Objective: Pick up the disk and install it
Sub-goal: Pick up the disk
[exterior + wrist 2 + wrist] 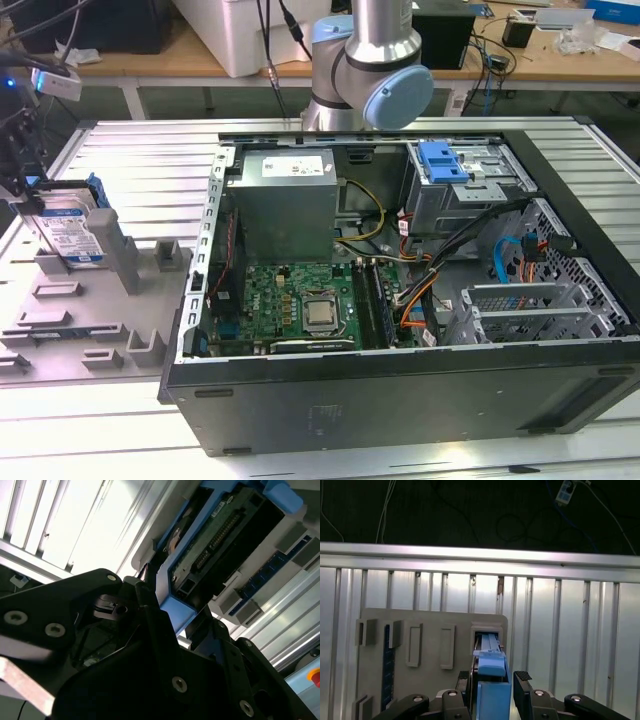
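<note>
Blue-railed disk (72, 235) stands upright in the grey tray (90, 330) at the bench's (140, 150) left, straddled by the pincer (494, 680); whether it pinches, I cannot tell. A loose or skewed hold could jam the disk in the tray or drop it. From its far base, the arm (370, 60) reaches left.

Glossy blue plastic-railed disk (75, 235), matt grey tray (100, 335), ribbed metal table (150, 160).
</note>
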`<state>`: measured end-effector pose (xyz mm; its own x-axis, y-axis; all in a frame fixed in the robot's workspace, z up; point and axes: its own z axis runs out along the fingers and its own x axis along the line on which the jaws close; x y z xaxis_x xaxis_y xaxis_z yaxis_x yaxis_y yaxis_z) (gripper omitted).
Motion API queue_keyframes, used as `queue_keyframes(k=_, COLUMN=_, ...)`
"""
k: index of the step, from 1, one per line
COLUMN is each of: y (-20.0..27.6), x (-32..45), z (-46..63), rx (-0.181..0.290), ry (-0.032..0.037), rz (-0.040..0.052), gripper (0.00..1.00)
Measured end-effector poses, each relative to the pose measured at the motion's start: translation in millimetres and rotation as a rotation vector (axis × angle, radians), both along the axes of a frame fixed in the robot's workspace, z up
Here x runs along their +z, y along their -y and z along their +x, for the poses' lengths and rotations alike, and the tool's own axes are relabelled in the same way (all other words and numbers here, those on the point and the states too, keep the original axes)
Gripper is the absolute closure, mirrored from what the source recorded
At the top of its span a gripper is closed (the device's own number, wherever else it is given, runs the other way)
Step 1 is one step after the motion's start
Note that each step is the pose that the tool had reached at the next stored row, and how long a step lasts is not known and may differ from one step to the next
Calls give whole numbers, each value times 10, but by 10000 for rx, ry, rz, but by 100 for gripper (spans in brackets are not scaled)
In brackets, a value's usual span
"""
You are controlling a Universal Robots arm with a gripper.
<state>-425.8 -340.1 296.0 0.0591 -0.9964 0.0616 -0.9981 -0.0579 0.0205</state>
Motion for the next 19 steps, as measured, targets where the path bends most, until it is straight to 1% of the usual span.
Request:
queue_keyframes(k=9, y=1, x=-8, z=-1, rx=-2, ry=0, rz=-3, gripper=52)
queue_keyframes(k=19, y=12, x=-16, z=-1, rx=1, ry=0, rz=-6, gripper=52)
